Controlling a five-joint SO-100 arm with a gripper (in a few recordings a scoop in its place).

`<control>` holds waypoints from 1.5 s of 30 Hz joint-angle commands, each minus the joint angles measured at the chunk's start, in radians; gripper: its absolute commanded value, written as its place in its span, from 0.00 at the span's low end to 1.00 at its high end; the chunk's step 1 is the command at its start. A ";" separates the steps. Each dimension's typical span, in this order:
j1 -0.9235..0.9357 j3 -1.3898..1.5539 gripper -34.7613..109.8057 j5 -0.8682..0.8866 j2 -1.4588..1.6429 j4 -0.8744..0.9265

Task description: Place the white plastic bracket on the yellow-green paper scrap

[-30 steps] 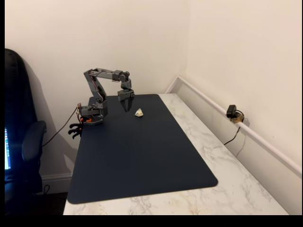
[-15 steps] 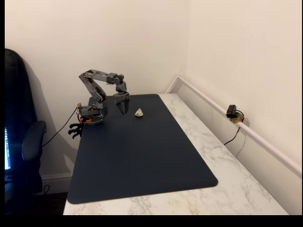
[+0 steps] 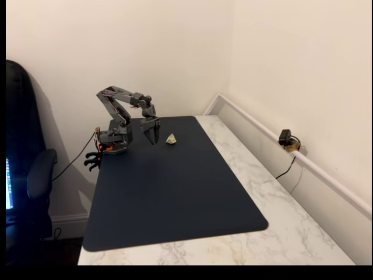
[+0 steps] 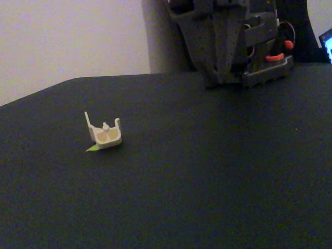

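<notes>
The white plastic bracket [image 3: 171,139] rests on the dark mat [image 3: 175,192] near its back edge. Close up, the white plastic bracket [image 4: 105,134] stands with two prongs pointing up. The yellow-green paper scrap [image 4: 92,149] pokes out from under its left lower corner, touching it. My gripper [image 3: 153,140] hangs pointing down just left of the bracket, apart from it. In a fixed view, my gripper [image 4: 224,78] hovers over the mat's far side with its jaws drawn together and nothing between them.
The arm's base [image 3: 111,146] is clamped at the mat's back left corner. A small black camera [image 3: 285,138] sits on the white ledge at the right. A dark office chair [image 3: 26,175] stands left of the marble table [image 3: 280,221].
The arm has folded back towards its base. The gripper has moved left, away from the bracket, which stays in place.
</notes>
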 commanded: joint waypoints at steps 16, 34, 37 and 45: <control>-0.009 0.067 0.27 -0.005 0.037 -0.066; 0.025 0.054 0.27 -0.035 -0.003 -0.098; 0.026 0.055 0.27 -0.041 -0.006 -0.103; 0.040 0.054 0.27 -0.055 -0.014 -0.114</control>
